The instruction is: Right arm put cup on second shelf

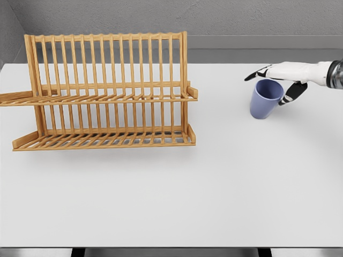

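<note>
Your right arm is cut off at the picture's right edge; only its hand and wrist show. The right hand (pixel 278 80) reaches over the blue cup (pixel 265 99) on the table (pixel 214 182), fingers spread about its rim; whether they grip is unclear. The wooden rack (pixel 107 91) stands well apart.

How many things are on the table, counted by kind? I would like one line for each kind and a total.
Wooden dish rack: 1
Blue cup: 1
Total: 2 things on the white table
The right hand is at the cup and is not counted.
</note>
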